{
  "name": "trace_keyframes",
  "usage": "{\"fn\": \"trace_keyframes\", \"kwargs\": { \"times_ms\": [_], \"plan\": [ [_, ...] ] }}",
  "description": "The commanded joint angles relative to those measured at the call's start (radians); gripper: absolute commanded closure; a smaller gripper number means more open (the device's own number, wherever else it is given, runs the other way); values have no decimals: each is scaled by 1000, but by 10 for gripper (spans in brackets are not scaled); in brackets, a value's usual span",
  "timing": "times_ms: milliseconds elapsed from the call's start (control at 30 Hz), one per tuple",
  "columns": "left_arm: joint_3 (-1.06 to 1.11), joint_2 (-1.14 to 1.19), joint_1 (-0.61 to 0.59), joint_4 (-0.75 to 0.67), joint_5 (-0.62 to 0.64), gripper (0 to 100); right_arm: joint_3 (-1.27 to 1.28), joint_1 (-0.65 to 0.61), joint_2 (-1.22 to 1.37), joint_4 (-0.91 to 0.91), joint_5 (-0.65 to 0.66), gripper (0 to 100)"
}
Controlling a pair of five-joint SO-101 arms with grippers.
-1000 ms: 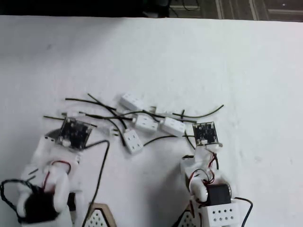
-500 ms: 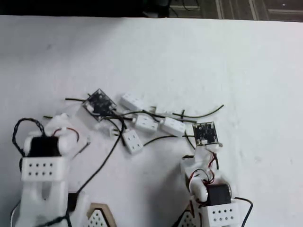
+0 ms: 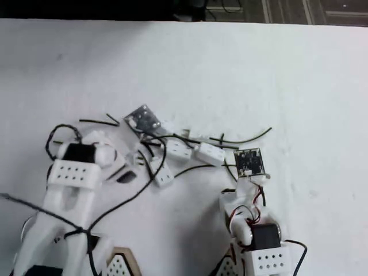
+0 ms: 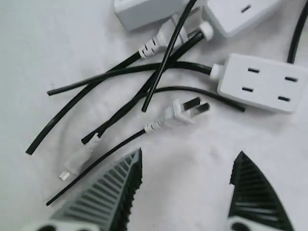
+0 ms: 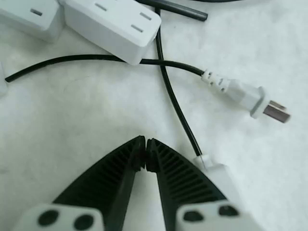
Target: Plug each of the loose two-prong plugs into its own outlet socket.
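Left hand (image 4: 189, 154): jaws wide apart, nothing btw them, low over the white tabletop (image 4: 43, 38). Just past its tips lies a loose white 2-prong plug on a thin black cord (image 4: 179, 113). It lies flat, w/ the metal prongs aimed toward a white rectangular outlet block w/ 4 slots (image 4: 262, 89). Plug and block are near each other but apart. Farther off are 2 more white blocks, w/ a ribbed white plug neck (image 4: 155, 43) running up to 1 of them; can't tell if it's seated. Several cut black cords (image 4: 96, 79) cross btw these.

Right hand (image 5: 144, 143): jaws pressed together at the tips, gripping nothing, close above the tabletop. Beside it is a 2nd loose plug, white w/ ribbed neck (image 5: 246, 98), prongs pointing away from a white slotted outlet block (image 5: 113, 26). Its black cord passes just by that block's corner. Another black cord crosses over it and ends at a white piece (image 5: 216, 174) right beside 1 finger.

High view: the white blocks cluster mid-tabletop, e.g. a middle pair (image 3: 194, 151). The left arm (image 3: 72, 172) is at the cluster's left edge. The right arm (image 3: 259, 241) is at the cluster's right end, on the near side.
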Motion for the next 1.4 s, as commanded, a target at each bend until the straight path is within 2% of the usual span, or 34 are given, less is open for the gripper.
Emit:
{"fn": "trace_keyframes", "kwargs": {
  "times_ms": [0,400,667,900,1033,1167,1367],
  "plan": [
    [-44,45,79,-55,-6,698,11,-7,-7,2,0,981],
    [-92,291,245,-57,-282,699,11,-7,-7,2,0,981],
    [-288,452,275,-51,-290,699,11,-8,-7,2,0,981],
    [-466,736,305,-51,-292,699,11,-8,-7,2,0,981],
    [-577,817,306,48,-293,699,11,-8,-7,2,0,981],
    [-577,823,328,72,-316,700,11,-8,-7,2,0,981],
    [-548,822,343,164,-275,835,11,-8,-7,2,0,981]
  ]
}}
